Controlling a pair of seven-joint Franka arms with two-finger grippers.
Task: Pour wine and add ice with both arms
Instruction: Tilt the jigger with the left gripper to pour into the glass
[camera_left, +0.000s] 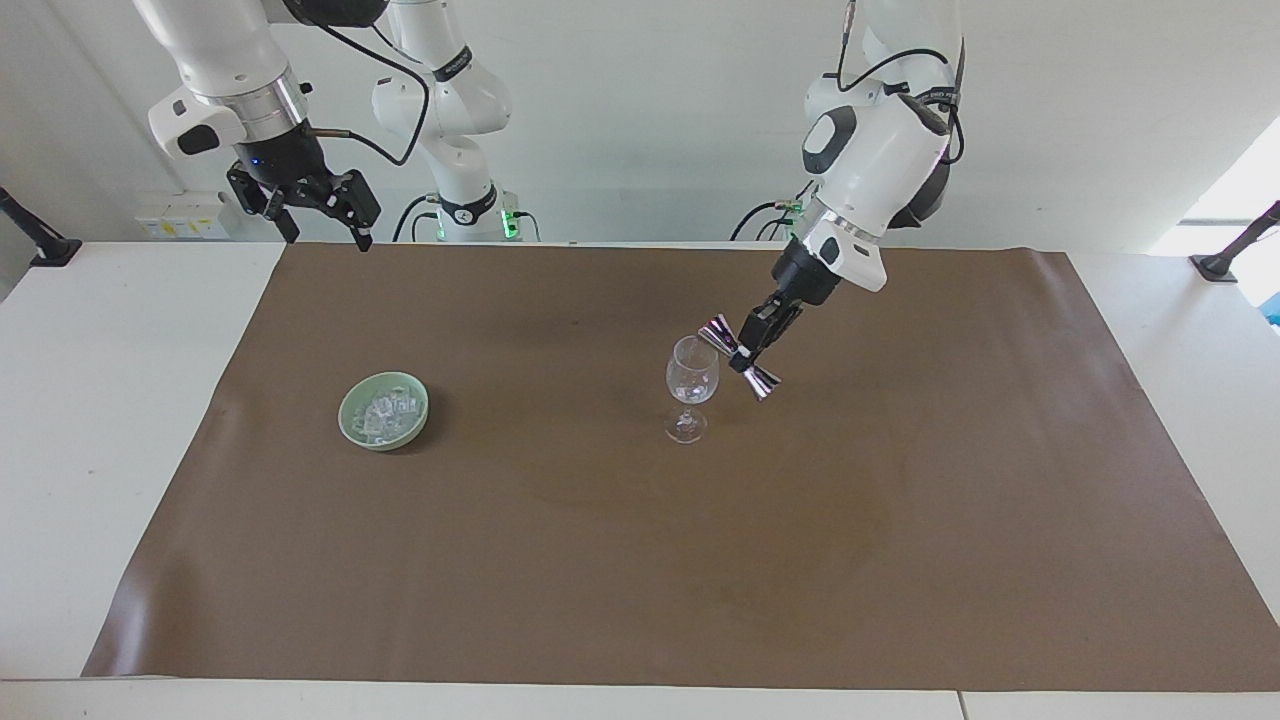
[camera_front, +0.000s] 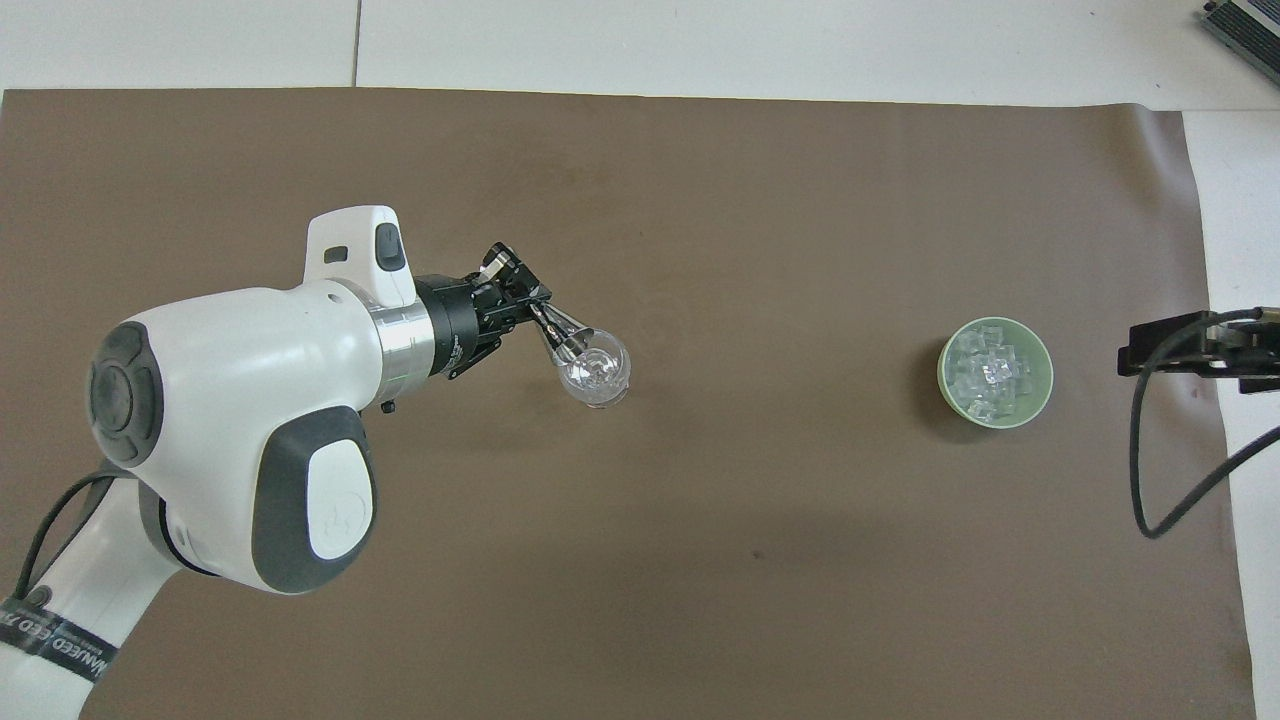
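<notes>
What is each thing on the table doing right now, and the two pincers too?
Left pincer: shut on the jigger, beside the glass.
Jigger: tilted, one end by the glass rim.
Glass: upright on the brown mat.
Bowl: upright, holds ice.
Right pincer: open, empty, waiting over the mat's short end.

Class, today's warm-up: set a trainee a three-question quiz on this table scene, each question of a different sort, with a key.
1. True or false: the left gripper is shut on the metal jigger.
2. What lies in the green bowl: A) ice, B) wine, C) nothing?
3. Fill in: the jigger is tilted beside the rim of the ___.

Key: 1 true. 2 A. 3 wine glass; meanwhile the right gripper waits, open, at its own end of the table.
</notes>
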